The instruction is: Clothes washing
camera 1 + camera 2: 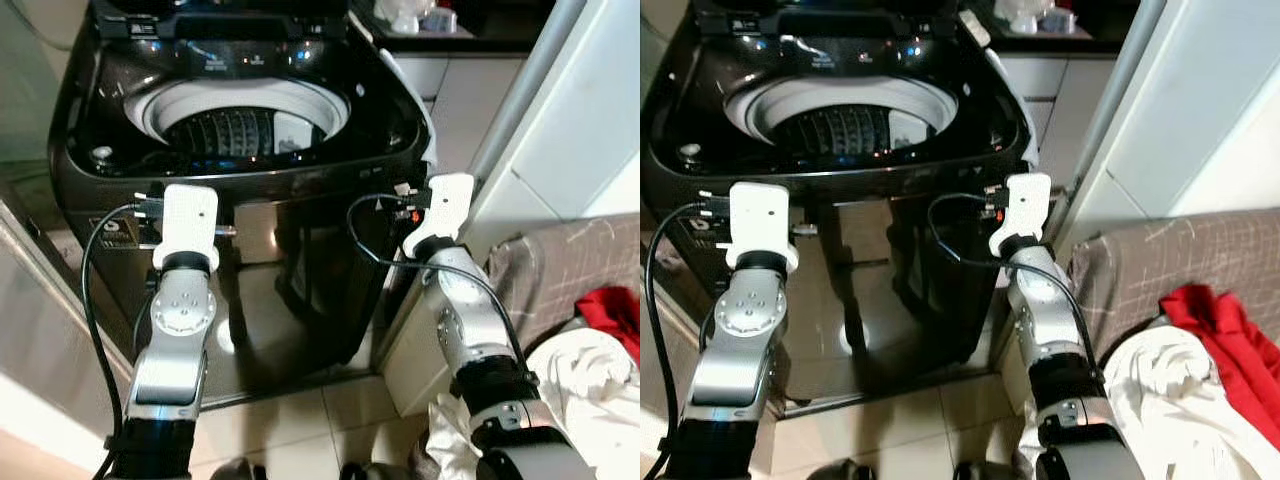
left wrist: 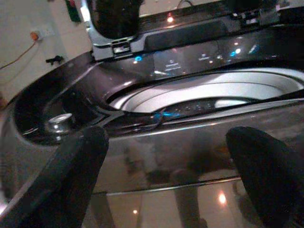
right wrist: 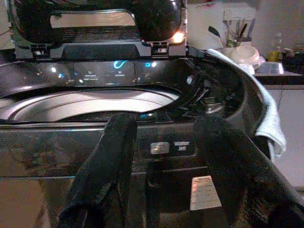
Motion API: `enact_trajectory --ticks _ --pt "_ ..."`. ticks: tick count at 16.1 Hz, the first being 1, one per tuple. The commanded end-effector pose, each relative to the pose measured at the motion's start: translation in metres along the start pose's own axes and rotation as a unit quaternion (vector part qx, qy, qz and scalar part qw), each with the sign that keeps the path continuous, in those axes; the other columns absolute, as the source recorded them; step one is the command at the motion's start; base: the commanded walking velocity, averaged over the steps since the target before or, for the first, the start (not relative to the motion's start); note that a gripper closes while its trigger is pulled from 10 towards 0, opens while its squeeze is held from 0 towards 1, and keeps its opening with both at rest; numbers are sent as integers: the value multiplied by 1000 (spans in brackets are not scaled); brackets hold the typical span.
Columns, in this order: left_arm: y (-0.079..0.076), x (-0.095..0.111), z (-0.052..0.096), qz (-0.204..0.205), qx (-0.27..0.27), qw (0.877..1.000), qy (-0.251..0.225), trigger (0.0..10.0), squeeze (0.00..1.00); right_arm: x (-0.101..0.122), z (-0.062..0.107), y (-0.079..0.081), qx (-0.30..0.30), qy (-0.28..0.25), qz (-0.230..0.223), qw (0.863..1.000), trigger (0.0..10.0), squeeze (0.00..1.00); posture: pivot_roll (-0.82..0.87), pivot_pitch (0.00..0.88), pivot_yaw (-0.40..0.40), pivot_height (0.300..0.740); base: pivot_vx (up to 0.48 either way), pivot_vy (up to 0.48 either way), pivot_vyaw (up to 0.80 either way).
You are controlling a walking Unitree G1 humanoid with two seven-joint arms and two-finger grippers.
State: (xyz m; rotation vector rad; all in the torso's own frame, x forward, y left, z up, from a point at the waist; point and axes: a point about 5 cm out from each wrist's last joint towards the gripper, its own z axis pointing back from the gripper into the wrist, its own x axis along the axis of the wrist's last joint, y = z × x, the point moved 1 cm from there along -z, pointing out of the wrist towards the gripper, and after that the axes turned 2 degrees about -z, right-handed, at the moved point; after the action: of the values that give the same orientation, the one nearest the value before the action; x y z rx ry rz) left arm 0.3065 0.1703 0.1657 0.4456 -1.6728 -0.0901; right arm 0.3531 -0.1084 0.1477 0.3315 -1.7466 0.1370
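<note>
A dark top-loading washing machine [image 1: 300, 260] stands right in front of me with its lid [image 3: 95, 16] raised. The drum [image 1: 235, 128] lies open inside a pale ring, and nothing can be made out in it. Blue lights glow on the control panel [image 1: 230, 62]. Both arms are raised before the machine's front wall, just below its top edge. My left gripper [image 2: 166, 142] is open wide with nothing in it. My right gripper [image 3: 166, 137] is open too and holds nothing. A red garment [image 1: 1220, 330] and white laundry [image 1: 1170, 390] lie heaped at the lower right.
A white cloth [image 3: 270, 116] hangs over the machine's right rim. A grey checked cushion [image 1: 1180, 250] sits behind the laundry heap, and a white panel [image 1: 590, 100] rises close on the right. Dishes stand on a counter [image 3: 247, 52] behind. Tiled floor [image 1: 330, 410] lies below.
</note>
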Motion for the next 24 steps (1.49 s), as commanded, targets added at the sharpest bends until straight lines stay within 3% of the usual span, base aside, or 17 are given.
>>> enact_trajectory --ticks 1,5,10,16,24 --pt "1 0 -1 5 9 1000 3 10000 0 6 -6 2 5 -1 -2 1000 10000 0 9 0 -47 740 -307 0 0" --pt "-3 2 -2 7 9 1000 -4 10000 0 -6 -8 7 26 33 -10 999 10000 0 5 0 -50 740 -305 0 0" --pt "-5 5 -2 17 12 1000 -5 10000 0 -12 -11 3 22 60 -23 998 10000 0 5 0 -52 740 -321 0 214" --pt "-5 5 -2 10 5 1000 -12 10000 0 -17 -8 3 19 59 14 998 10000 0 20 0 -54 740 -49 0 301" --pt "-16 -10 -4 21 -61 998 8 10000 0 -20 -1 -8 -14 41 75 996 10000 0 -4 0 -38 740 0 0 -695"
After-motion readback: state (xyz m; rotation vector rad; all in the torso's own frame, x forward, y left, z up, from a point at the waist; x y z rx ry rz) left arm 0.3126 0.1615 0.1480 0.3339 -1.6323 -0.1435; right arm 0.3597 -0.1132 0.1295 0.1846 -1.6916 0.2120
